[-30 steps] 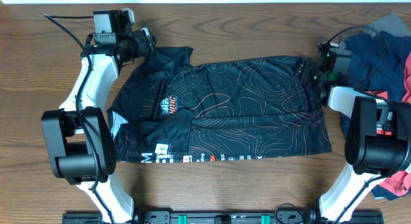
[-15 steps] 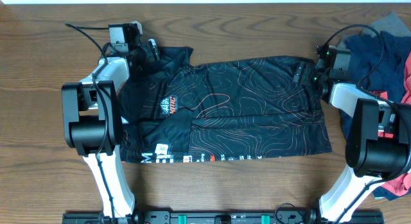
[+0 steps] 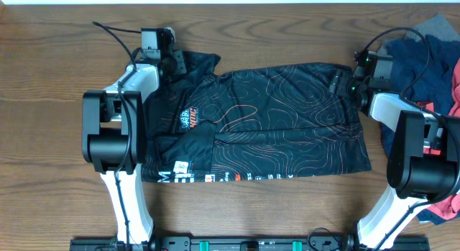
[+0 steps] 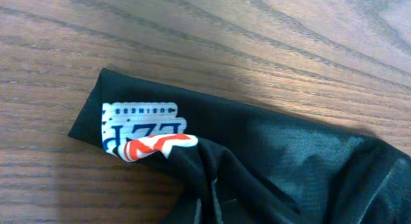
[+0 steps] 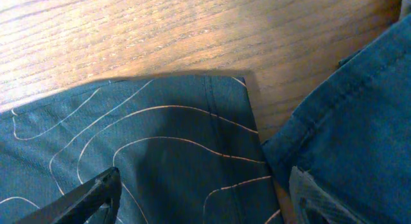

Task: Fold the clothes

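Grasping for the fold: left gripper (image 3: 169, 61), jaws pinched on the soft black orange-lined jersey (image 3: 273, 121) sleeve; right gripper (image 5: 205, 185), jaws wide over its hem corner, should close next.

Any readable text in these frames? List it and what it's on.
"M": white letter on the black jersey's near edge; rest hidden.
Orange chest logo: blurred, unreadable.
Small logos along the near edge: too small.
White patch, left wrist view: lettering upside down, illegible.
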Available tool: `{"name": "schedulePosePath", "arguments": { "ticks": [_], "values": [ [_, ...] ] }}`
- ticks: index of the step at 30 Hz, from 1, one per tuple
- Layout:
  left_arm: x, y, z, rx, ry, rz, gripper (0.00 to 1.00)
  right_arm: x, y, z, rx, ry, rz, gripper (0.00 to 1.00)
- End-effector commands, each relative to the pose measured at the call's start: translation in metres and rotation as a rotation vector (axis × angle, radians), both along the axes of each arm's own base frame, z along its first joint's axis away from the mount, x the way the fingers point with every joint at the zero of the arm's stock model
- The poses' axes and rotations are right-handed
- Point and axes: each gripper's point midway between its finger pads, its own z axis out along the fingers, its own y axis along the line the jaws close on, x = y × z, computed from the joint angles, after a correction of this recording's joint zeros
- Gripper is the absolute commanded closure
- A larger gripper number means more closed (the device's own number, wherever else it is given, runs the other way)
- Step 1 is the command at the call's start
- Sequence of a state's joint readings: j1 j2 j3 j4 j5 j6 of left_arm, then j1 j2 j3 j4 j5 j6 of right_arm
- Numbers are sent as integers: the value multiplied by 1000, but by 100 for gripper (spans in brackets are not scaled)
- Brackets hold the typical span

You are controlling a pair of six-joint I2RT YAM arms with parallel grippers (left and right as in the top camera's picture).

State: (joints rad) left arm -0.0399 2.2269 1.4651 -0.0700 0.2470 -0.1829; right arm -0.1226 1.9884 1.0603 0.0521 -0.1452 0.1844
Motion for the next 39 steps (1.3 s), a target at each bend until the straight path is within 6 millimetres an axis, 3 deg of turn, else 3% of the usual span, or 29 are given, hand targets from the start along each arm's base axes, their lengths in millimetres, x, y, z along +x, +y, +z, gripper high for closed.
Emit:
{"name": "schedulePosePath", "arguments": {
  "ticks": [1,7,11,23,33,39],
  "values": [
    [-7,7,-12,11,41,25,95,-10,8,-14,6,41,39,24],
    [-8,6,43,6,-16,23,94,2,-4,-3,-66,0,22,18],
    [-22,7,63,8,9,23,94,12,-5,5,-69,-47,23,17],
    [-70,12,40,15,230,33,94,29,-4,20,-81,-141,25,18],
    [-74,12,38,16,248,33,94,36,8,3,-79,-155,29,23],
    [-74,12,38,16,248,33,94,40,3,-9,-83,-159,-19,26]
  ]
}}
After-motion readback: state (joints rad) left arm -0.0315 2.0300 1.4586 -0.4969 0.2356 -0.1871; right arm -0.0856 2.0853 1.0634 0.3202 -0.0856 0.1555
